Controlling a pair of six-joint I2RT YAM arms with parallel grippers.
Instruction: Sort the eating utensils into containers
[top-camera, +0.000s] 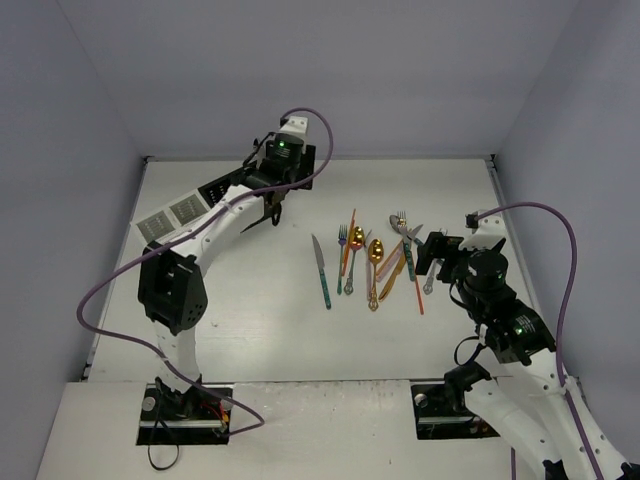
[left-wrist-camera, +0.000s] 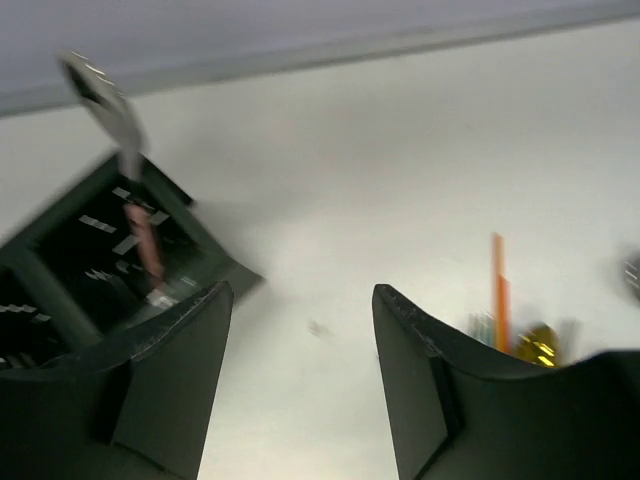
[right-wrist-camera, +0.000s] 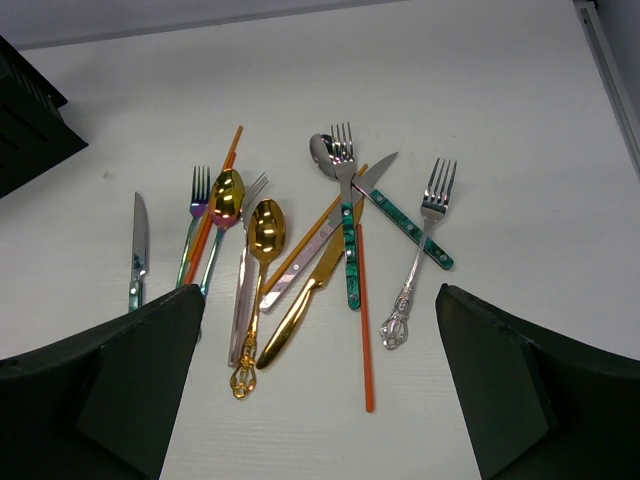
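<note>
The eating utensils (top-camera: 378, 262) lie loose on the table right of centre: forks, gold spoons (right-wrist-camera: 265, 235), knives and orange sticks (right-wrist-camera: 364, 320). One knife (right-wrist-camera: 138, 252) lies apart at the left of the pile. My right gripper (right-wrist-camera: 320, 292) hangs open just in front of the pile, holding nothing. Of the two containers, the black one (left-wrist-camera: 70, 265) sits at the back with a pink-handled utensil (left-wrist-camera: 145, 240) standing in it. My left gripper (left-wrist-camera: 302, 290) is open beside that caddy, nothing between its fingers. The white container (top-camera: 170, 213) lies at the far left.
The table's back edge meets the wall just behind the black caddy (top-camera: 318, 160). The right table edge (right-wrist-camera: 605, 70) runs well away from the outermost fork (right-wrist-camera: 432, 205). The left wrist view is blurred.
</note>
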